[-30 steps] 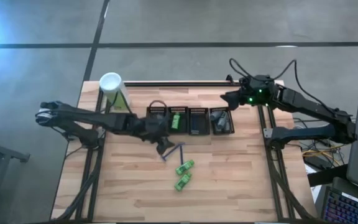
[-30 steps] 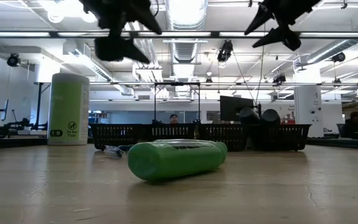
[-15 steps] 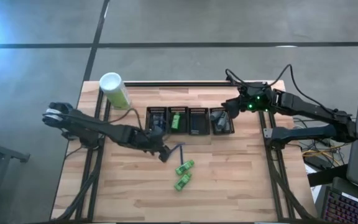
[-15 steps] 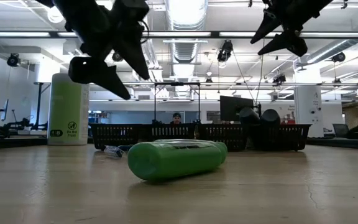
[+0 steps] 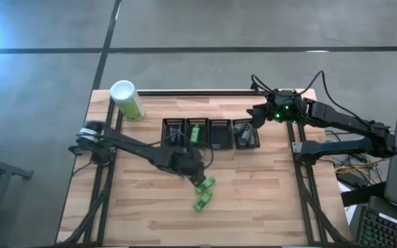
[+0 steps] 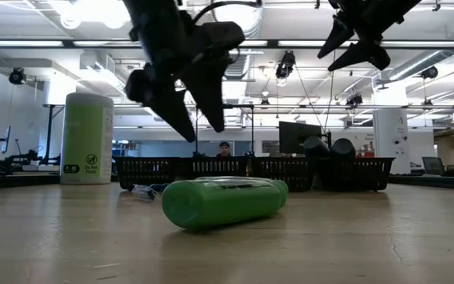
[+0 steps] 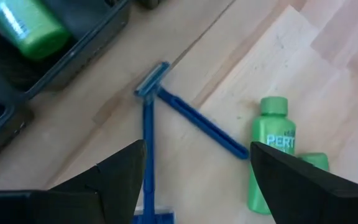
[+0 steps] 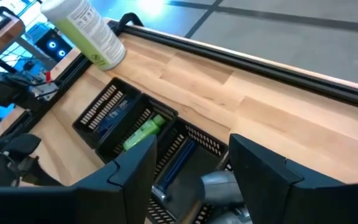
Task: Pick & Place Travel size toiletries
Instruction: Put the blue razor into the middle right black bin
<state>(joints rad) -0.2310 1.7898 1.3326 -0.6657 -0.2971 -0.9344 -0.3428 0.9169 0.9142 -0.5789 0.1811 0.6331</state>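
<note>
Two thin blue razors [image 7: 199,126] lie crossed on the wood beside two bright green tubes [image 5: 205,184], which rest on their sides. My left gripper [image 7: 197,149] hangs open above the razors, slanting down, clear of the table [image 6: 202,132]. The arm hides the razors in the high view. My right gripper [image 5: 253,118] hovers open over the rightmost black mesh bin [image 5: 245,133], where a grey bottle [image 8: 221,185] lies. Another green tube [image 7: 22,26] lies in a bin.
Four black mesh bins [image 5: 209,132] stand in a row at mid-table. A tall pale-green canister [image 5: 127,100] stands at the far left corner. Bare wood lies near the front edge. A person shows in the room behind the bins in the low view.
My left gripper has come away from the leftmost bin toward the table's right and near edge. It has sunk and tipped further downward, and now hangs over the razors.
</note>
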